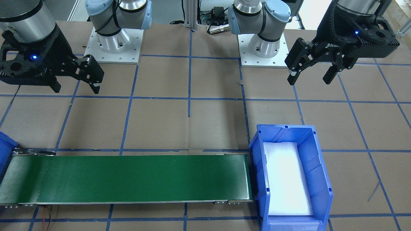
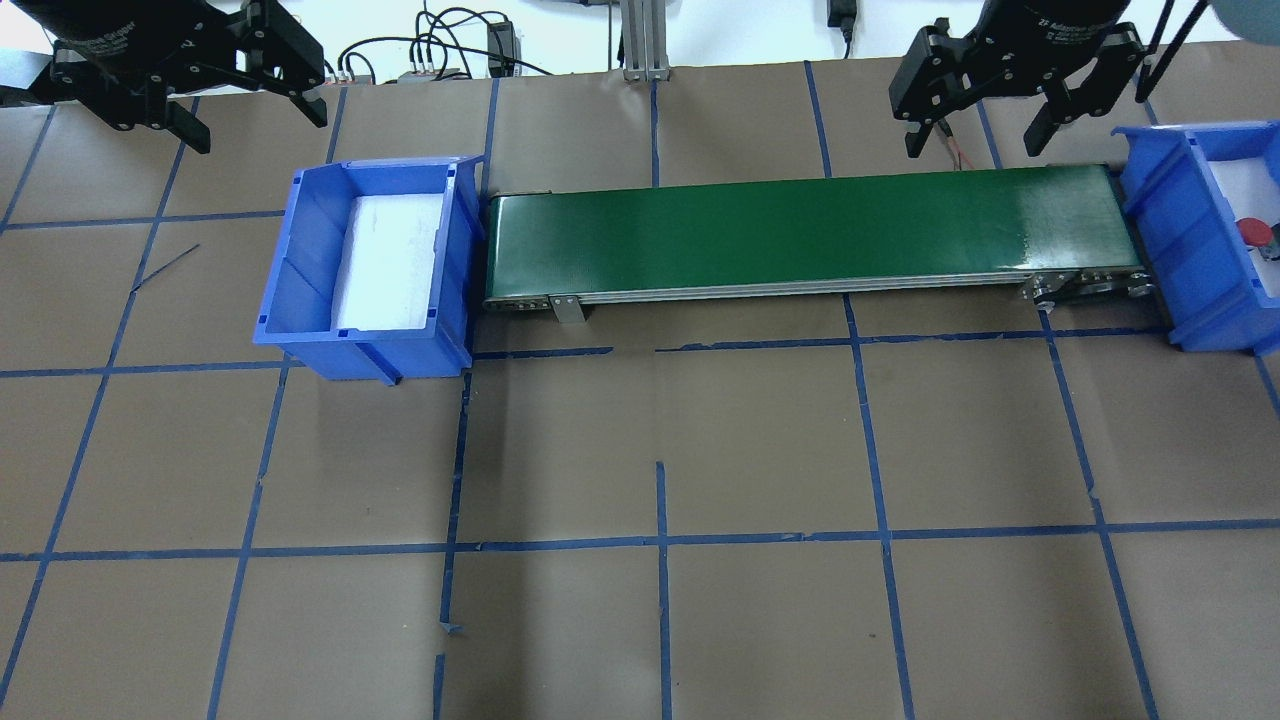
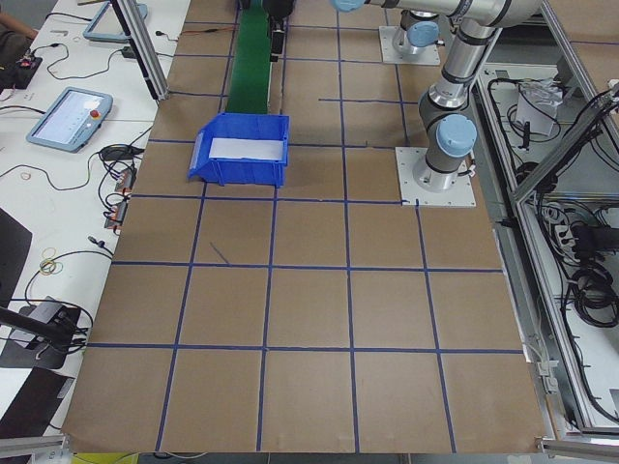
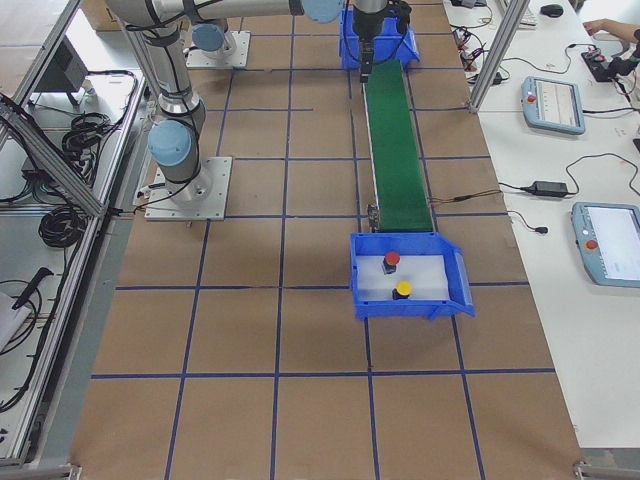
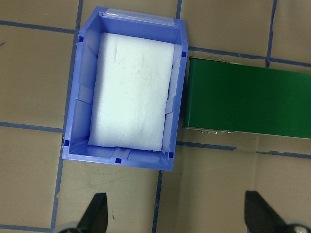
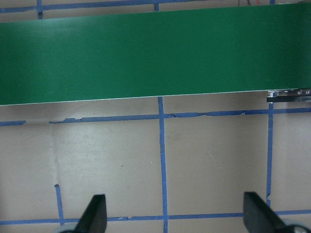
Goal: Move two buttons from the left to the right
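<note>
Overhead exterior: red button (image 2: pixel 1250 232) barely shows at edge; yellow button (image 4: pixel 402 290) only exterior right; L pincer (image 2: pixel 255 122), R pincer (image 2: pixel 973 148) apart.

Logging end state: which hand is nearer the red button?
Right. The right hand hovers nearer the red button; the left hand hangs beyond the other end of the conveyor.

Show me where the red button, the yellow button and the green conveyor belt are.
red button (image 4: pixel 391 258): exterior right view, its cap.
yellow button (image 4: pixel 402 289): exterior right view, its cap.
green conveyor belt (image 4: pixel 395 150): exterior right view, middle of the belt surface.
</note>
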`<state>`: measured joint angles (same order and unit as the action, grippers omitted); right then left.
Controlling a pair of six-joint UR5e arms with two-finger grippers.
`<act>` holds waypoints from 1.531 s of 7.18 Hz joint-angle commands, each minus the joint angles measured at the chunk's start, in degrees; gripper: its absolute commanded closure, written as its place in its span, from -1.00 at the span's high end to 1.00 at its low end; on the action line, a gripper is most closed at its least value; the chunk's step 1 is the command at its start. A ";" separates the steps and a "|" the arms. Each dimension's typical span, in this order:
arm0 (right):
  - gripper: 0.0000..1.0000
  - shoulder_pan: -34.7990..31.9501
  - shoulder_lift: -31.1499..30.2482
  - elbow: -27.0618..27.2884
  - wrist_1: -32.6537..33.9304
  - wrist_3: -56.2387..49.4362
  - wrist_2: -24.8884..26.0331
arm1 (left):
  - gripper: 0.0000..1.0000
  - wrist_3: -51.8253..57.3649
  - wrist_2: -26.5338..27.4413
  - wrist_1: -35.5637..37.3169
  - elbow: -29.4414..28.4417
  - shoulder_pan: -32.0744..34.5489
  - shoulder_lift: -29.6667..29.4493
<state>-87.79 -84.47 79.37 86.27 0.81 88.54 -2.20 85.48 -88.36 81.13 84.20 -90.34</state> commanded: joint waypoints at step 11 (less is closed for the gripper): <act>1.00 -0.02 -0.52 0.44 -0.05 1.56 2.07 | 1.00 0.00 0.13 0.12 0.35 -0.09 0.08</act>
<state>-87.80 -85.00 79.80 86.22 2.38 90.63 -2.17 85.60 -88.24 81.47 84.11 -90.26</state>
